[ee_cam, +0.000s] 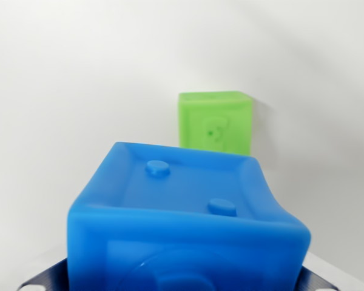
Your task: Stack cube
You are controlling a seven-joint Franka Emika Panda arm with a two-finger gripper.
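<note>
A soft blue rubber cube (188, 224) fills the lower part of the wrist view, its upper face recessed and bearing two round studs. Behind it, apart, a green rubber cube (216, 121) stands upright with an embossed figure.

We see very little of our own body from the wrist view: only two dark metal parts of the gripper (185, 280) show, one at the lower left corner and one at the lower right corner. They sit on either side of the blue cube (182, 224), whose soft walls bulge and bow between them, so our jaws are pressed against its two flanks and the cube is clamped. The fingertips themselves are hidden behind the cube, and nothing of our arm or wrist shows.
</note>
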